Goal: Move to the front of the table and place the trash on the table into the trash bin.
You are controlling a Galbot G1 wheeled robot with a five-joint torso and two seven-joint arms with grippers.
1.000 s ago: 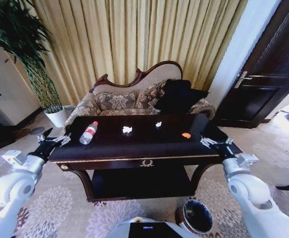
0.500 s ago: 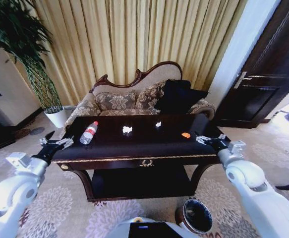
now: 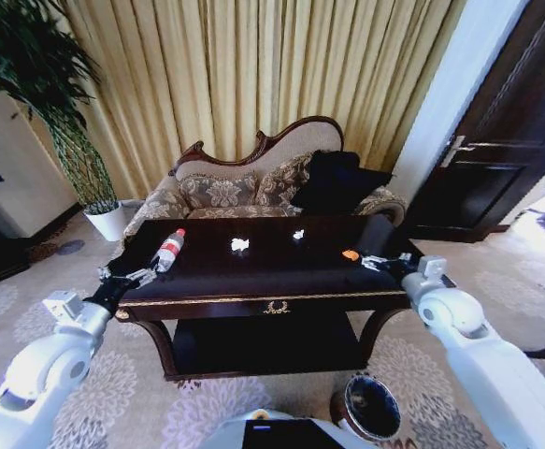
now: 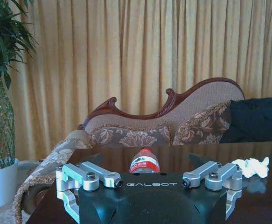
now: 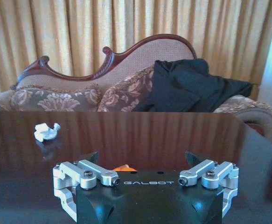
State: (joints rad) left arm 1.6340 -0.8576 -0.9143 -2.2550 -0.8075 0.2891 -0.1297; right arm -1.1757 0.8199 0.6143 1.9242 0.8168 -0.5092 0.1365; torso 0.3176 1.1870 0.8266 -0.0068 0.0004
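The dark glossy table (image 3: pixel 272 273) stands in front of me with trash on it. A clear bottle (image 3: pixel 167 251) with a red cap lies near its left end. Two white paper scraps (image 3: pixel 240 244) (image 3: pixel 298 235) lie mid-table, and a small orange scrap (image 3: pixel 351 254) lies to the right. My left gripper (image 3: pixel 129 279) is open at the table's left front corner, just short of the bottle (image 4: pixel 144 163). At the right front edge my right gripper (image 3: pixel 377 263) is open, close to the right of the orange scrap (image 5: pixel 122 167). The trash bin (image 3: pixel 372 408) stands on the floor, front right, below the table.
A carved sofa (image 3: pixel 253 182) with a black cloth (image 3: pixel 337 180) sits right behind the table, with curtains beyond. A potted plant (image 3: pixel 85 168) stands back left and a dark door (image 3: pixel 506 140) is at the right. Patterned carpet lies open around the table's front.
Both arms have swung inward over the table's front edge: the left gripper toward the bottle, the right gripper toward the orange scrap. The trash has not moved.
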